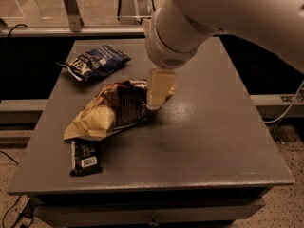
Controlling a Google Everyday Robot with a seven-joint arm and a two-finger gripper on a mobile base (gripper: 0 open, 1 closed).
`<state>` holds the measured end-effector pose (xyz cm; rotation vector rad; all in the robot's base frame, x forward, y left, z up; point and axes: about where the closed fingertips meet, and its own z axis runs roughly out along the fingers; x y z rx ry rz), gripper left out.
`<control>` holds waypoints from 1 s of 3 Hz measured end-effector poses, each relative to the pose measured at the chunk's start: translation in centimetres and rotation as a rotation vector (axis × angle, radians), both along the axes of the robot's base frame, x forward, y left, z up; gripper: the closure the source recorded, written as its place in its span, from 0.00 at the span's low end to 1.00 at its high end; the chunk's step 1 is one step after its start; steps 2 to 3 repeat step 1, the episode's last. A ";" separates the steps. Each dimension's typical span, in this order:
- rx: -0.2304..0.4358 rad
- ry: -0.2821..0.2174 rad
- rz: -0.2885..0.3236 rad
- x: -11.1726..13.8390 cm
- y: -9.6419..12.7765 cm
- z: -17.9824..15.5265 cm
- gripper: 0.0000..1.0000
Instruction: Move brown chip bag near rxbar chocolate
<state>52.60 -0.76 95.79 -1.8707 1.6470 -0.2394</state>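
The dark grey surface is being taken up by three things, all lying on its left half. The upper part of the view is being filled by one pale robot arm, which is being held over the middle of the surface. The brown chip bag, the largest item, is being shown crumpled left of centre, running from front-left to back-right, and its back-right end is being partly hidden by the arm's lower end. One dark blue chip bag is being kept at the back-left corner, well apart from the other two things. The single tool is being held above the brown bag's back-right end; how far it is open cannot be told, but the bag is not being gripped. One rxbar chocolate is being shown flat near the front-left edge, just beside the brown bag's front-left end.
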 end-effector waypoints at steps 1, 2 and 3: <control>0.000 -0.001 -0.002 0.0 -0.1 0.0 0.00; 0.000 -0.001 -0.002 0.0 -0.1 0.0 0.00; 0.000 -0.001 -0.002 0.0 -0.1 0.0 0.00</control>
